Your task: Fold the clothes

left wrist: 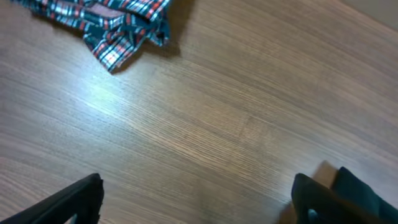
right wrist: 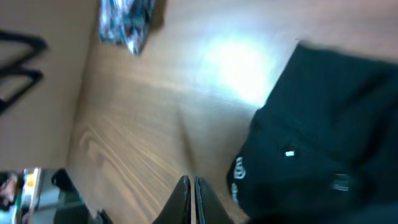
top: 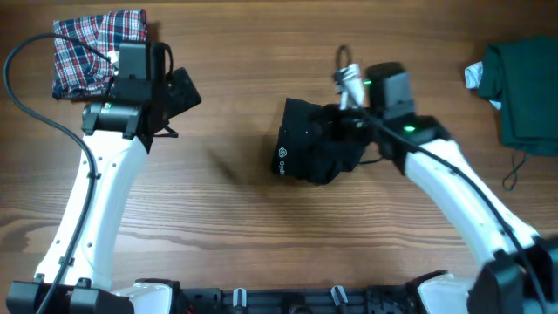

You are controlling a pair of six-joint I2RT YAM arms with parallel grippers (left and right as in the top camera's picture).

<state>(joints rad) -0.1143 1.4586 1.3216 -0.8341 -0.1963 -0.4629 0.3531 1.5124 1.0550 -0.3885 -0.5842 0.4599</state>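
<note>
**Black shirt bunched mid-table, neither arm holding it**

Overhead: the black shirt (top: pixel 314 153) lies at the centre of the table (top: pixel 244 227) as a compact, lumpy bundle, a white logo showing on its 9 o'clock edge. The plaid garment (top: pixel 91 48) sits folded at 10 o'clock and the green garment (top: pixel 527 87) at 2 o'clock, both well apart from the shirt. The left gripper (top: pixel 179 96) hangs near the plaid piece. The right arm (top: pixel 436 166) reaches in from 4 o'clock and ends over the shirt, its tip lost black on black

Left wrist: the fingers (left wrist: pixel 74 199) stand spread wide over bare wood with nothing between them. The plaid cloth lies off at 11 o'clock

Right wrist: the right gripper (right wrist: pixel 191 199) is pressed fully together and no cloth shows between its fingers. The shirt lies just beside it at 3 o'clock

The shirt looks gathered rather than neatly squared, so I judge its fold unfinished. The next move calls for the right fingers to part and take an edge, while the left arm comes across toward 3 o'clock to steady the bundle
</note>
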